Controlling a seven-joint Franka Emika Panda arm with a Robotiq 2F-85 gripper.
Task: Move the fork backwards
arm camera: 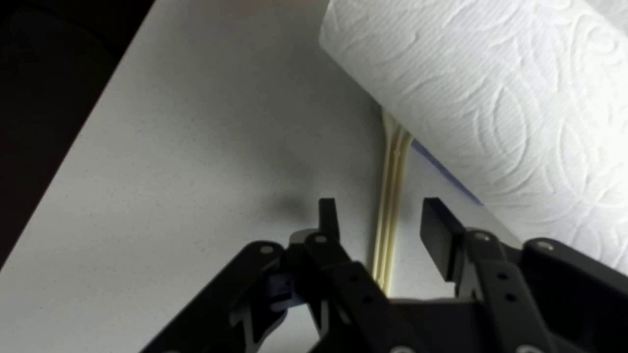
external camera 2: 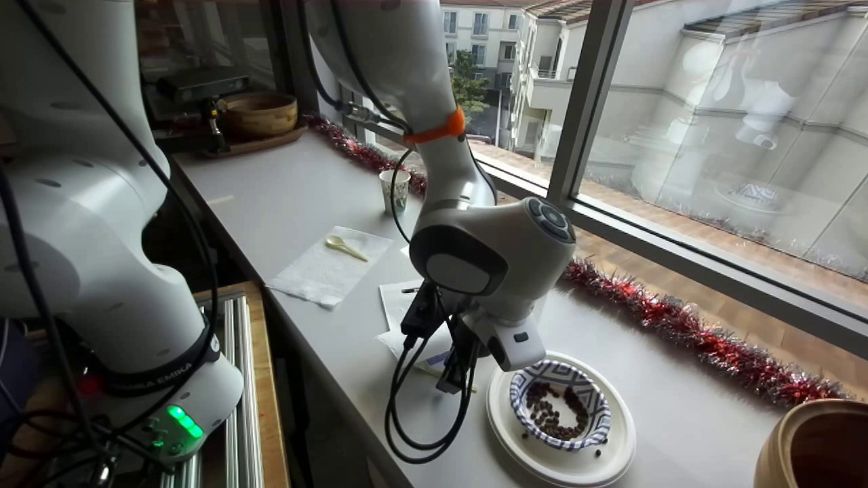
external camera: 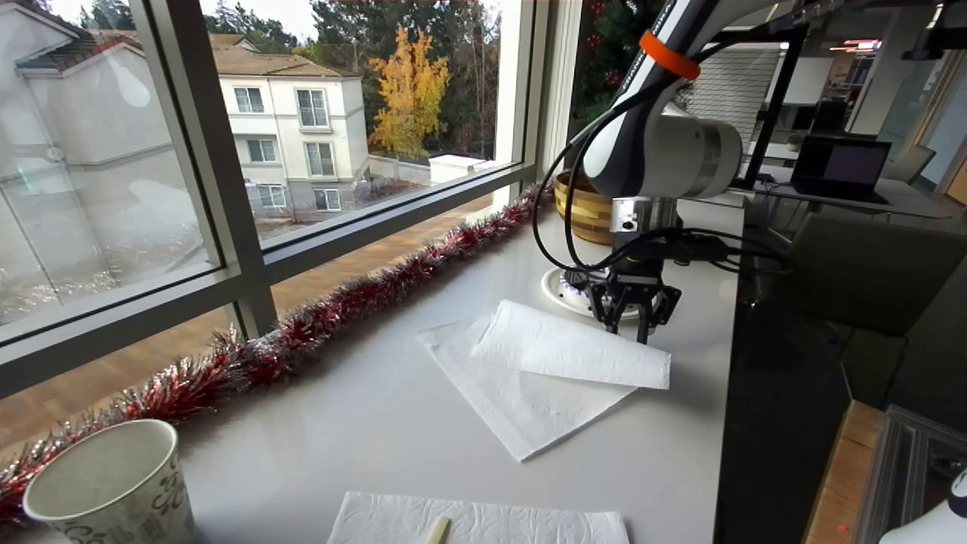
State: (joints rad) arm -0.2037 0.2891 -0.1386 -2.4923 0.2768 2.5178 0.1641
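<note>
A pale yellow plastic utensil handle (arm camera: 391,196), probably the fork's, lies on the light table in the wrist view. Its upper end goes under a folded white paper towel (arm camera: 490,98), so the head is hidden. My gripper (arm camera: 381,215) is open, with one finger on each side of the handle and a gap to both. Whether the fingertips touch the table cannot be told. In an exterior view the gripper (external camera: 628,332) points down behind the towel (external camera: 574,351). In an exterior view the arm partly hides the gripper (external camera 2: 453,379).
A white plate (external camera 2: 498,440) with a patterned bowl (external camera 2: 600,423) of dark beads stands close beside the gripper. A yellow spoon (external camera 2: 347,249) lies on another towel (external camera 2: 305,278). A paper cup (external camera: 113,483), a wooden bowl (external camera: 588,211) and red tinsel (external camera: 363,302) line the window side.
</note>
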